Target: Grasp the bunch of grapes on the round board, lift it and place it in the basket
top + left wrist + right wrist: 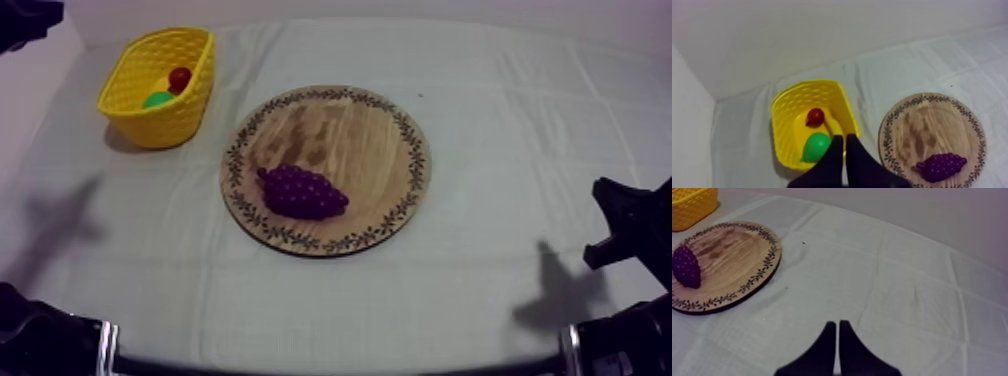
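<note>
The purple bunch of grapes (pixel 302 192) lies on the near left part of the round wooden board (pixel 345 125) in the middle of the table. The yellow basket (pixel 170 125) stands at the far left. In it are a small red fruit (pixel 180 77) and a green pear (pixel 157 99). My left gripper (pixel 844 136) is shut on nothing, hanging high up at the far left, with the grapes (pixel 939 166) off to its side. My right gripper (pixel 837 322) is shut and empty over bare cloth, well away from the board (pixel 732 258) and the grapes (pixel 686 267).
A yellow banana (pixel 833 126) lies in the basket beside the red fruit (pixel 815 116) and the pear (pixel 817 146). My right arm (pixel 628 225) rests low at the right edge, my left arm (pixel 40 335) is raised at the far left. Grey-white cloth surrounds the board.
</note>
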Motion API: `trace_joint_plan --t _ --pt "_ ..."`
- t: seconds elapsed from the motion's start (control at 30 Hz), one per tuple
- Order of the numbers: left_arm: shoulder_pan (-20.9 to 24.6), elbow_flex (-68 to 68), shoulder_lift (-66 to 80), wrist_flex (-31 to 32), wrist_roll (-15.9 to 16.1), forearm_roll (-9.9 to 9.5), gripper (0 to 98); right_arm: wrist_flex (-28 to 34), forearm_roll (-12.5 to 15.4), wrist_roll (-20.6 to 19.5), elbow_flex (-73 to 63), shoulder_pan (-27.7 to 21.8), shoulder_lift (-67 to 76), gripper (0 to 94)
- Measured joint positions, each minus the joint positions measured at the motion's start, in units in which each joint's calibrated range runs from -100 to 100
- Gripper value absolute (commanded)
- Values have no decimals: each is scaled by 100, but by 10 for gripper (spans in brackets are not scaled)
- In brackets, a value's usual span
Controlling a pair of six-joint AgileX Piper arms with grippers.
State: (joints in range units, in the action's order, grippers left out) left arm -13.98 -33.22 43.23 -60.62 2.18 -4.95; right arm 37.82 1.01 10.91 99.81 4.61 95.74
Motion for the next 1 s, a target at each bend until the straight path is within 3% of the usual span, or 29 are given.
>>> trace_joint_plan --t 0.4,0.6,1.0 --pt "-833 1451 -1254 -746 104 -208 0 0 0 0 0 0 0 4" --pt "-1274 1468 -1797 -817 40 -441 0 0 0 0 0 0 0 4" --pt "-1924 1583 -2560 -1182 100 -436 0 0 0 0 0 0 0 4"
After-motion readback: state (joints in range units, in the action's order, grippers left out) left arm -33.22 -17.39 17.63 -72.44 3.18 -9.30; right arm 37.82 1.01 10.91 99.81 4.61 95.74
